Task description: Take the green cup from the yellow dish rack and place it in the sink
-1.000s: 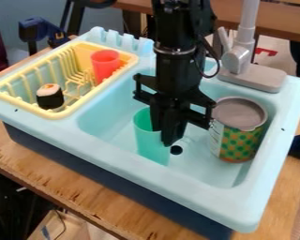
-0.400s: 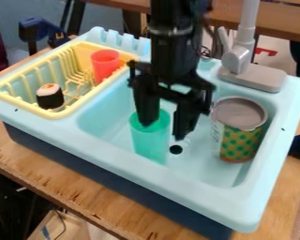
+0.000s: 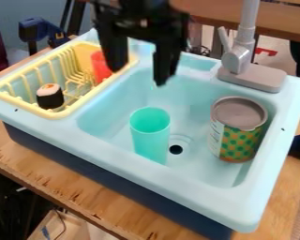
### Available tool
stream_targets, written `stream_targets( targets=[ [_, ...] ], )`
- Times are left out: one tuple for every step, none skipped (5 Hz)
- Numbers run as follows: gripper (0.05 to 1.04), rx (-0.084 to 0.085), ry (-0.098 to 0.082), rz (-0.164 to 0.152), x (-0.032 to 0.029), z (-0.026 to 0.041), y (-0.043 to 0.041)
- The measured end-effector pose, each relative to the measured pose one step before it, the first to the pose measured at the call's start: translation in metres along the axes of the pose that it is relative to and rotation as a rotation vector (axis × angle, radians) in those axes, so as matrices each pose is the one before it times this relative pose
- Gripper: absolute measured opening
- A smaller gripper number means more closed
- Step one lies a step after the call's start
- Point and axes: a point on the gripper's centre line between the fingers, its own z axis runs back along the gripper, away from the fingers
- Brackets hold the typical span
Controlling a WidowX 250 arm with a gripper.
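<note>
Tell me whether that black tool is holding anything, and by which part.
Nothing is held: the black tool hangs open and empty, and the green cup stands below it in the sink.

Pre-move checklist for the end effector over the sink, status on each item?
1. End effector open, nothing held: ok, jaws apart with nothing between them.
2. Green cup upright and free: ok, stands in the sink, untouched.
3. Can apart from green cup: ok, gap visible, drain partly between.
4. End effector clear of red cup: cannot tell, it overlaps the cup in view and depth is unclear.
5. Sushi inside rack: ok.
</note>
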Motion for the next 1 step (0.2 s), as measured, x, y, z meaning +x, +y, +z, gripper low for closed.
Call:
stream_targets(
  targets=[
    [1.002,0.0177,-0.0011,-0.0038,0.00174,0.01544,0.02167]
  ],
)
